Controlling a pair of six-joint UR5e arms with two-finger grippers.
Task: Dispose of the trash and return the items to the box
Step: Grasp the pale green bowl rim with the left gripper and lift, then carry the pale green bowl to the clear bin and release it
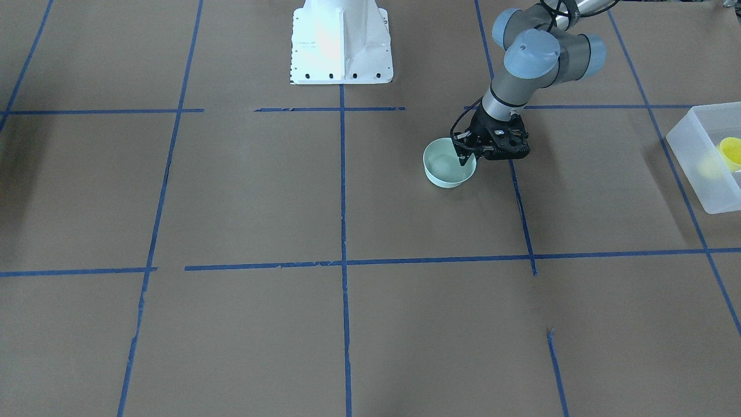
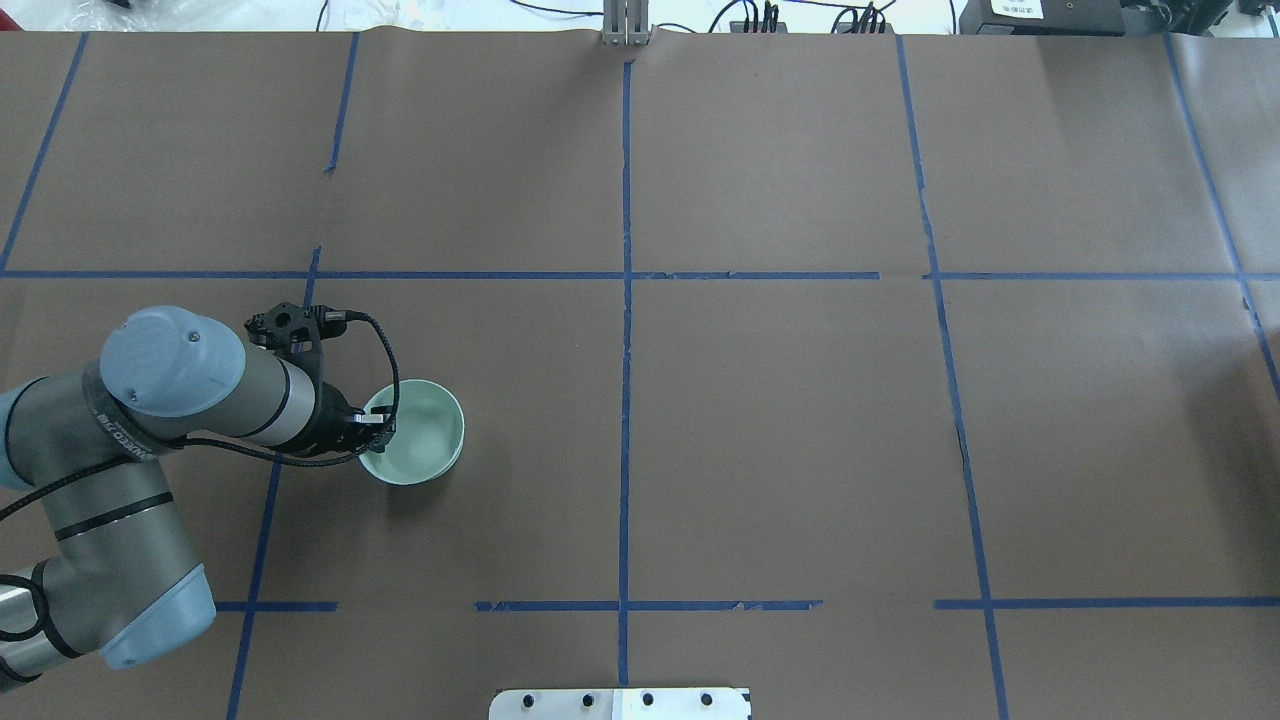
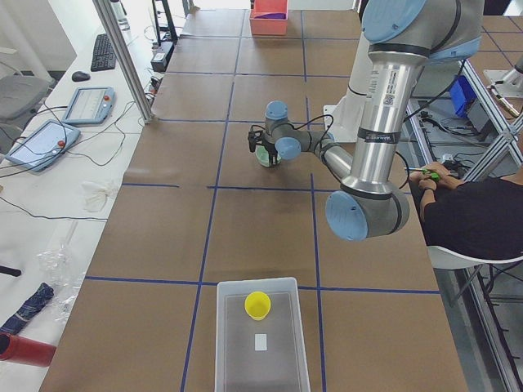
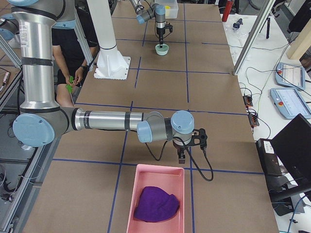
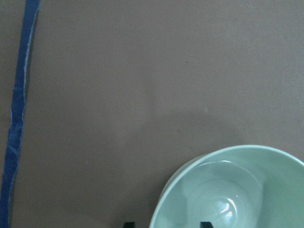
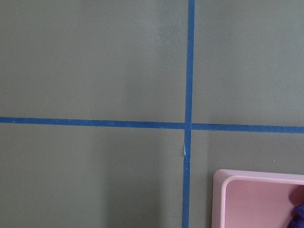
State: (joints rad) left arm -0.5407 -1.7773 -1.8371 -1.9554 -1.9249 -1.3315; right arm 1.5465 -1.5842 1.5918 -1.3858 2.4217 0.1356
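Note:
A pale green bowl [image 1: 443, 169] stands upright on the brown paper; it also shows in the overhead view [image 2: 425, 435] and in the left wrist view [image 5: 237, 190]. My left gripper [image 1: 463, 157] [image 2: 378, 425] is at the bowl's rim. In the left wrist view its two fingertips [image 5: 205, 223] stand apart, one inside the rim and one outside, closing on it. The small yellow cup [image 1: 730, 152] [image 3: 257, 305] lies inside the translucent white box [image 1: 692, 142] [image 3: 260, 371] at the table's left end. My right gripper [image 4: 182, 155] hangs low over the table beside a pink bin; I cannot tell whether it is open or shut.
A pink bin [image 4: 131, 204] [image 6: 256, 187] holding a purple cloth [image 4: 155, 205] stands at the table's right end. The white robot base [image 1: 341, 43] is at the near edge. A seated person [image 3: 466, 212] and cables, tablets and a keyboard are beyond the table's edges.

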